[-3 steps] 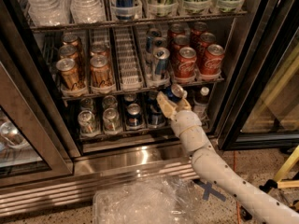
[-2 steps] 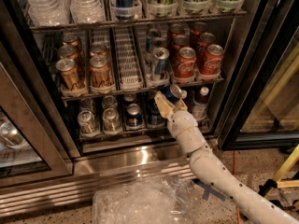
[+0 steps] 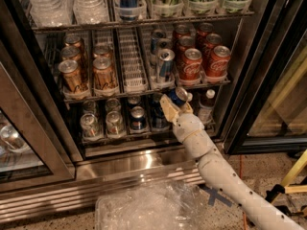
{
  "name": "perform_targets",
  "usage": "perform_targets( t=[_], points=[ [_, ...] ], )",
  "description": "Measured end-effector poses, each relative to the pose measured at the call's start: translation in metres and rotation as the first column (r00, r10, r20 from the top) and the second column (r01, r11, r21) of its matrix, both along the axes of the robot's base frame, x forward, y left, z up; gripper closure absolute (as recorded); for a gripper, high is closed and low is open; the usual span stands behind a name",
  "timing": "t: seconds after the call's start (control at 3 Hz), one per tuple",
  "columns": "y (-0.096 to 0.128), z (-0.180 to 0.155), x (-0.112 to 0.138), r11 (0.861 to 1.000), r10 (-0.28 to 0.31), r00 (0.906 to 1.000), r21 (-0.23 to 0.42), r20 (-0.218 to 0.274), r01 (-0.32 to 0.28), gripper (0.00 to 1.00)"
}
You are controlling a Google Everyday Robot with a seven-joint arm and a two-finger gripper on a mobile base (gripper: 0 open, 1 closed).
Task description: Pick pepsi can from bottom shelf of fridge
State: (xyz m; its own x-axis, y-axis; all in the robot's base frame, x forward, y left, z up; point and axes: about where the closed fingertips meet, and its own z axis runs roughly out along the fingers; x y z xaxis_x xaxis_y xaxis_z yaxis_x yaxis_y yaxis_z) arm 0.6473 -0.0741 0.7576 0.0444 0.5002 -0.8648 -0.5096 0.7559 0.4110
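Now hand (image 3: 176, 103) grips tilted pepsi can (image 3: 181, 95) at bottom shelf (image 3: 139, 135) front, arm slanting up-left.

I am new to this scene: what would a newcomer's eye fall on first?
First, the long white robot arm reaching from the lower right into the large glass-door drinks fridge, its gripper at the right part of the bottom wire shelf, fingers shut on a tilted short dark-blue aluminium pepsi can. Next, the red Coca-Cola cans on the rack just above, with gold cans further left.
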Motion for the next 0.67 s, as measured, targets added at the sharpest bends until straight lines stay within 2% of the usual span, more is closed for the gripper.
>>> perform_targets(
  t=[0.33, 0.67],
  points=[
    [-0.027, 0.021, -0.020, 0.997, 0.037, 0.9981, 0.063, 0.048, -0.040, 1.00],
    [0.003, 0.042, -0.054, 0.989, 0.132, 0.9808, 0.053, 0.143, -0.141, 1.00]
  ],
)
